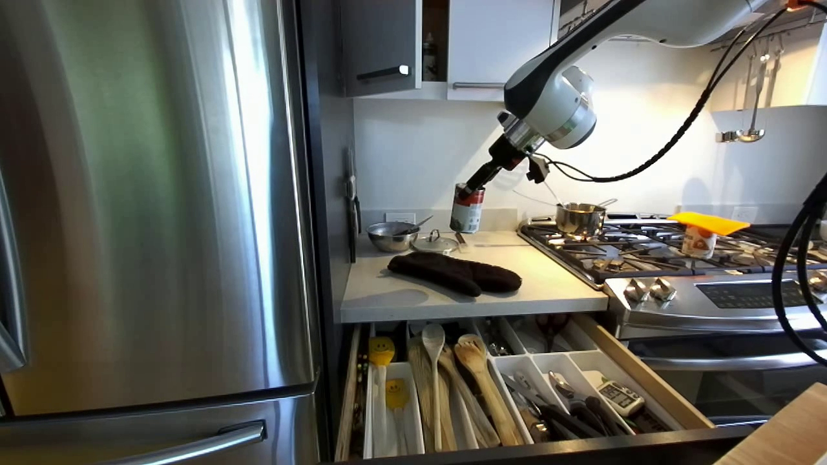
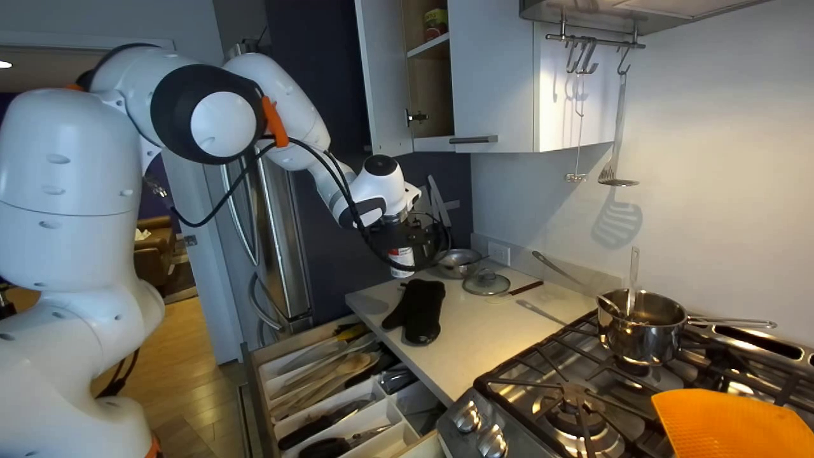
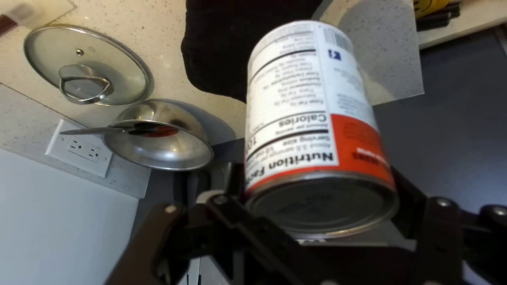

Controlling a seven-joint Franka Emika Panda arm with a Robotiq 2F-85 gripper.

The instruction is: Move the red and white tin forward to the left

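The stainless refrigerator (image 1: 161, 194) occupies one side of the work area in an exterior view; the gas stove (image 1: 736, 297) occupies the opposite side. The robot arm (image 2: 219, 121) extends over the tabletop (image 1: 555, 278), which lies between these two units. The divided drawer (image 1: 644, 374) below the tabletop stands open and contains assorted utensils (image 1: 477, 367). A dark mitt-shaped item (image 2: 423, 312) lies on the tabletop, near the edge above the drawer. A metal pot (image 2: 642, 337) stands on the stove, with utensil handles (image 2: 633, 280) projecting above its rim. A metal bowl (image 3: 170, 152) sits at the rear corner of the tabletop and carries one utensil (image 3: 91, 130). A glass lid (image 3: 95, 58) lies just beside the bowl, handle upward. The red and white tin (image 3: 313, 130) is suspended at a level above the tabletop, apart from the surface; its red band is at the upper end, and its axis is slightly tilted. The jaws contact the tin on opposite sides, near the upper end, and pinch it between them. In the wrist view, the mitt-shaped item appears partly covered by the tin.
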